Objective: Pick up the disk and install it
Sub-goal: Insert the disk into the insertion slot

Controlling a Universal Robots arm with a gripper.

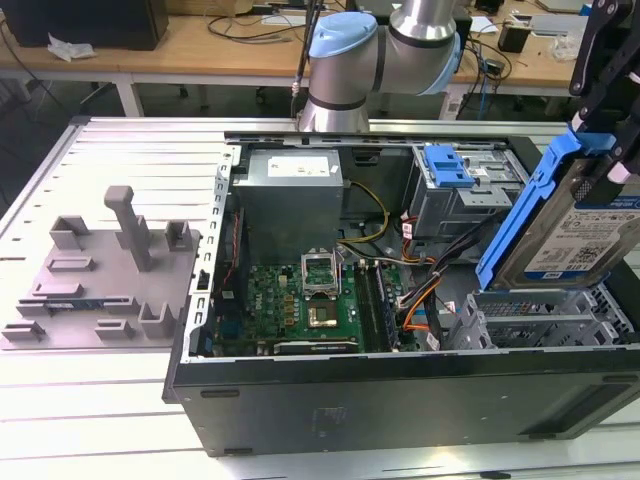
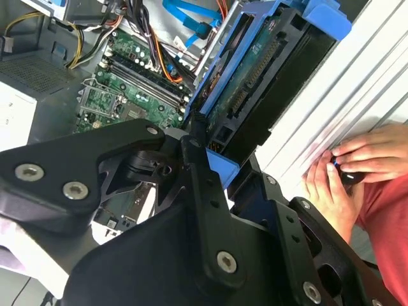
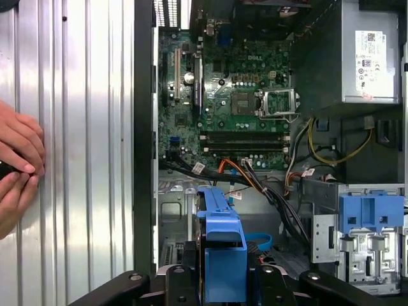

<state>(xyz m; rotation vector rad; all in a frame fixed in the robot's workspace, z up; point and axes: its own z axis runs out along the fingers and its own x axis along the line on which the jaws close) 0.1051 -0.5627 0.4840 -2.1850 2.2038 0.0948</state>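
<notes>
Holding disk (image 1: 580, 235) tilted | fingers (image 2: 201, 172) pinching disk | over open computer case (image 1: 400, 390)

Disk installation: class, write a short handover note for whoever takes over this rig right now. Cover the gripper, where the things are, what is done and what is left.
Gripper: shut on the disk, holding it on edge and tilted.
Disk: off the table, over the metal cage at the exterior view's right end of the open computer case. Whether it touches the cage can't be judged.
Done: disk picked up and held at the case.
Left: it is not yet seated in a bay.
Note: a person's hands are over the ribbed table beside the case.
</notes>
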